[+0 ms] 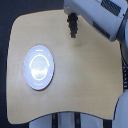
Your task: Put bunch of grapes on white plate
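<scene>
The gripper (73, 22) hangs over the far edge of the worktop (85, 75) with a dark bunch of grapes (73, 30) dangling upright from it, seemingly clamped on its top. The white plate (39, 67) lies empty, well apart, nearer the camera toward the exterior view's left, so the carry must run that way.

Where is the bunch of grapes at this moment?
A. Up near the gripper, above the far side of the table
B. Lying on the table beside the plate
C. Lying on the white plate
A: the bunch of grapes hangs at the gripper, and the white plate is bare.
</scene>
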{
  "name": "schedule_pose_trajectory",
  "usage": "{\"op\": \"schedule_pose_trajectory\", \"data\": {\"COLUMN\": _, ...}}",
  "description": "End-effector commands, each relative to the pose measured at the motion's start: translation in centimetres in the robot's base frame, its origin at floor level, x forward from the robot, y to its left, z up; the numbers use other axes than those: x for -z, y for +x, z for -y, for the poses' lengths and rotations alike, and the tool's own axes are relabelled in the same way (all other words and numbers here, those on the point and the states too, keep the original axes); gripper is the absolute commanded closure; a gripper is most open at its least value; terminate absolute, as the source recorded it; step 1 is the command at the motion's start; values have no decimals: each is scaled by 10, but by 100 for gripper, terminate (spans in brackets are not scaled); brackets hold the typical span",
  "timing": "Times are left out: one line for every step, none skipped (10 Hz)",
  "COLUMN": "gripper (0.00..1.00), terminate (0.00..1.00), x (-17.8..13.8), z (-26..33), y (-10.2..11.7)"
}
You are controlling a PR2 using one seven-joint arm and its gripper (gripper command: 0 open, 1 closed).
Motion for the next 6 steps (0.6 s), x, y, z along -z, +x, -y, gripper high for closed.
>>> {"op": "schedule_pose_trajectory", "data": {"gripper": 100, "terminate": 0, "x": -79, "z": -32, "y": -31}}
{"op": "schedule_pose_trajectory", "data": {"gripper": 100, "terminate": 0, "x": -83, "z": -40, "y": -39}}
{"op": "schedule_pose_trajectory", "data": {"gripper": 100, "terminate": 0, "x": -85, "z": -49, "y": -48}}
{"op": "schedule_pose_trajectory", "data": {"gripper": 100, "terminate": 0, "x": -83, "z": -68, "y": -60}}
{"op": "schedule_pose_trajectory", "data": {"gripper": 100, "terminate": 0, "x": -77, "z": -88, "y": -75}}
{"op": "schedule_pose_trajectory", "data": {"gripper": 100, "terminate": 0, "x": -68, "z": -120, "y": -98}}
